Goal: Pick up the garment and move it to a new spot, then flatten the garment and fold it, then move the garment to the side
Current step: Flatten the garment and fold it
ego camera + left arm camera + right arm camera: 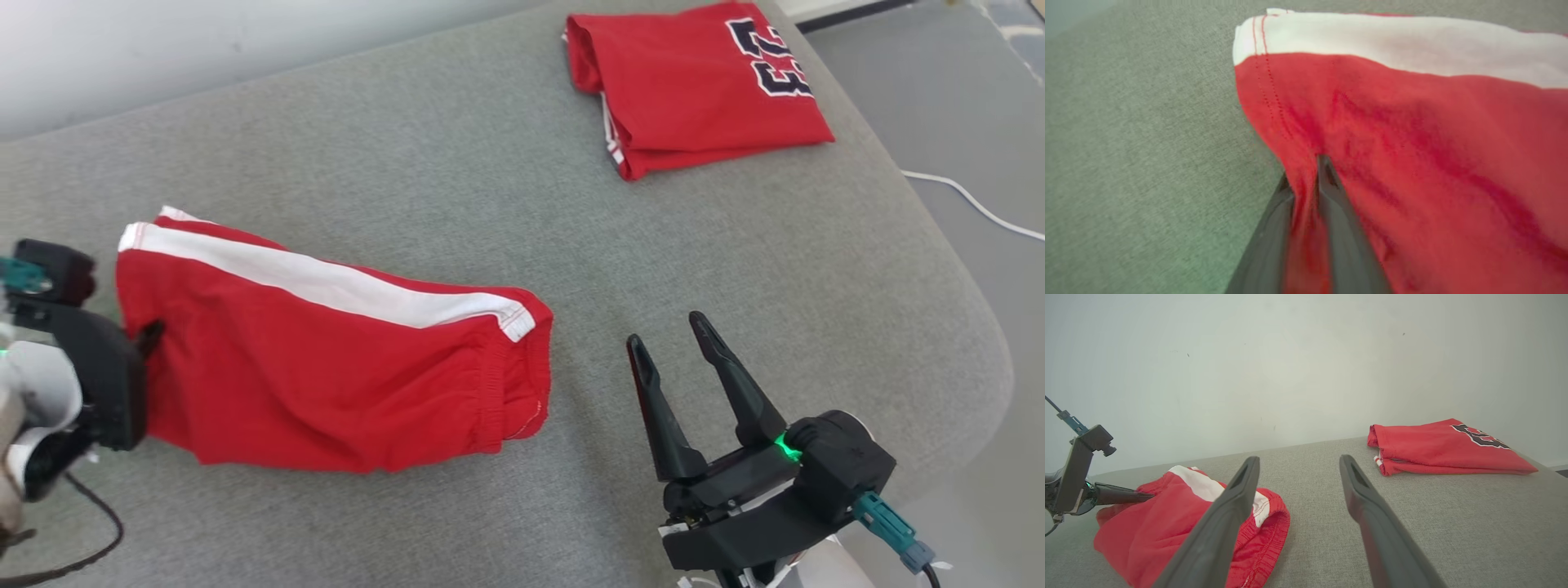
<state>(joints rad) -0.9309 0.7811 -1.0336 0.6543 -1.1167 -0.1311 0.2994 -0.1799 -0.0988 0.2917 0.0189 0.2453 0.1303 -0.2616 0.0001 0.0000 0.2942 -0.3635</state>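
The garment (326, 376) is a pair of red shorts with a white side stripe, lying folded on the grey cushioned surface (490, 188) at the left. My left gripper (151, 336) is at its left edge. In the left wrist view the left gripper (1306, 171) is shut on a pinch of the red garment (1412, 143), which bunches between the two fingers. My right gripper (669, 331) stands open to the right of the shorts' elastic waistband, touching nothing. From the right wrist, the right gripper (1298, 460) hangs above the surface, with the garment (1180, 522) and the left gripper (1143, 495) at the left.
A second red garment (694, 82), folded and bearing dark numerals, lies at the far right of the surface. The surface's rounded edge drops to the floor on the right, where a white cable (971, 200) runs. A pale wall (1290, 355) stands behind.
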